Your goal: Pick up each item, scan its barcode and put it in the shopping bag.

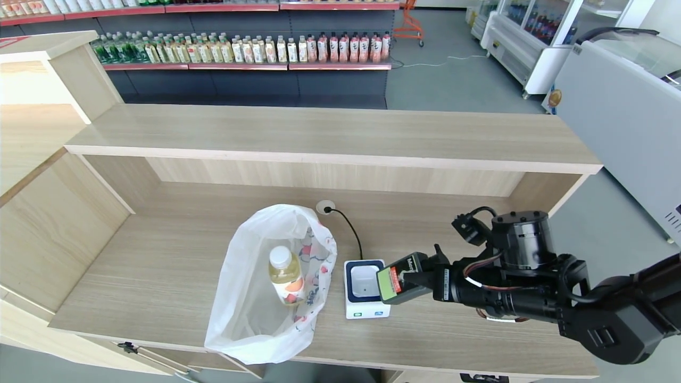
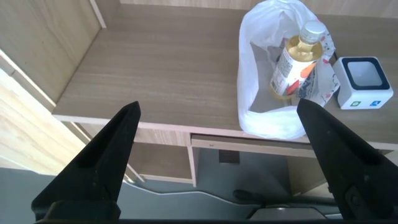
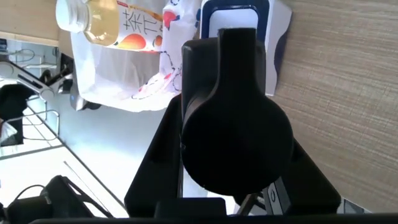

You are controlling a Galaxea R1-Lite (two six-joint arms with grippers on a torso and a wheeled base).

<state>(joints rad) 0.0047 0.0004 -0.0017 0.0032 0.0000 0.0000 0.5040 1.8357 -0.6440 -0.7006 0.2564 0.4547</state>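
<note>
A white shopping bag [image 1: 250, 314] lies open on the wooden counter with a capped bottle of yellow drink [image 1: 285, 274] inside it. Just right of the bag sits a white scanner with a blue-rimmed window [image 1: 365, 288]. My right gripper [image 1: 408, 281] is shut on a small dark item with a green and red label [image 1: 390, 284], held right at the scanner's right edge, just above it. In the right wrist view the dark item [image 3: 233, 124] hides most of the scanner [image 3: 236, 14]. My left gripper [image 2: 217, 165] hangs open before the counter's front edge, left of the bag [image 2: 261, 118].
A black cable [image 1: 351, 229] runs from the scanner to a round hole [image 1: 325, 206] in the counter. A raised ledge [image 1: 330, 133] closes the back and a wooden wall [image 1: 58, 223] the left side. Bare counter lies left of the bag.
</note>
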